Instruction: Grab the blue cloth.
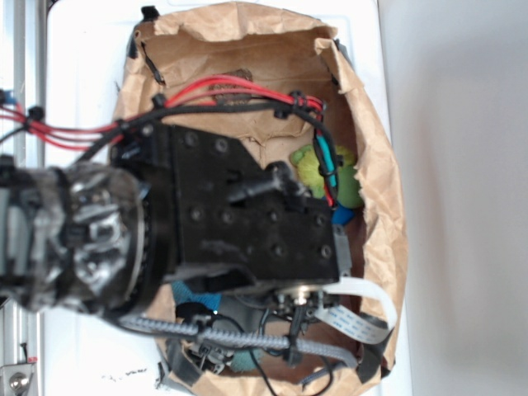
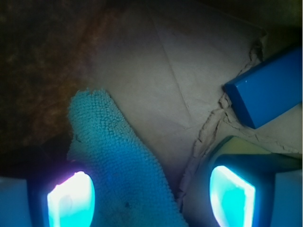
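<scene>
The blue cloth (image 2: 120, 165), a fuzzy teal strip, lies on the brown paper floor and runs from the upper left down between my fingers. My gripper (image 2: 151, 196) is open and straddles it. The left fingertip (image 2: 71, 198) sits against the cloth's edge, while the right fingertip (image 2: 232, 194) stands apart from it over the edge of a yellow-green object. In the exterior view my arm hides the gripper, and only a teal patch of the blue cloth (image 1: 194, 294) shows under the wrist.
A hard glossy blue block (image 2: 267, 90) lies at the upper right, near a torn paper edge (image 2: 213, 123). Everything sits inside a brown paper bag (image 1: 379, 165) with raised walls. A green soft toy (image 1: 318, 169) lies beside the block (image 1: 342, 216).
</scene>
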You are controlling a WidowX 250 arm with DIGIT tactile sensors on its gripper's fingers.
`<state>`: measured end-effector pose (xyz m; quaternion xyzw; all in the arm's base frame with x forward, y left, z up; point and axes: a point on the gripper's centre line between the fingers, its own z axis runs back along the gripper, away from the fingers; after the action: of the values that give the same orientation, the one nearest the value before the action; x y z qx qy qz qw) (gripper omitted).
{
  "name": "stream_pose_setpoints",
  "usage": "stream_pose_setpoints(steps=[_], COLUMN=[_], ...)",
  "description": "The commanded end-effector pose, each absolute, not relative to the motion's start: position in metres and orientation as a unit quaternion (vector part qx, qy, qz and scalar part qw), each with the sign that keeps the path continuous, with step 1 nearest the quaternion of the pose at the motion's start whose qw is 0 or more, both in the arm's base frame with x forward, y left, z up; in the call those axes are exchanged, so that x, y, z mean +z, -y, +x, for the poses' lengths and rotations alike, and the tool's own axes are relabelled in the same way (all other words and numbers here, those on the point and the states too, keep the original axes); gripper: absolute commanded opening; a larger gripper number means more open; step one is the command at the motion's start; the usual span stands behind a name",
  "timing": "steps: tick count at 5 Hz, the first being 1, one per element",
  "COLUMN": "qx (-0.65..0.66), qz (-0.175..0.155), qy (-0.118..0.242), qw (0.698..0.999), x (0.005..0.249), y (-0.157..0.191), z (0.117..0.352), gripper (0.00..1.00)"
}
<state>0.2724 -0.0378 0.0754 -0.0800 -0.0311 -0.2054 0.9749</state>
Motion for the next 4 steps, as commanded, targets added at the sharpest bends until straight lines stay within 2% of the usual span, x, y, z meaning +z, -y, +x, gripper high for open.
stream_pose_setpoints(steps=[1, 2, 4], qx=[-0.206, -0.206, -0.232], qz=[-0.075, -0.075, -0.049], qy=[0.055, 0.055, 0.045], qw=[0.974, 0.974, 0.97], x=[0.089, 0.089, 0.065], y=[0.034, 0.034, 0.047], z=[0.28, 0.28, 0.291], gripper=[1.0, 1.0, 1.0])
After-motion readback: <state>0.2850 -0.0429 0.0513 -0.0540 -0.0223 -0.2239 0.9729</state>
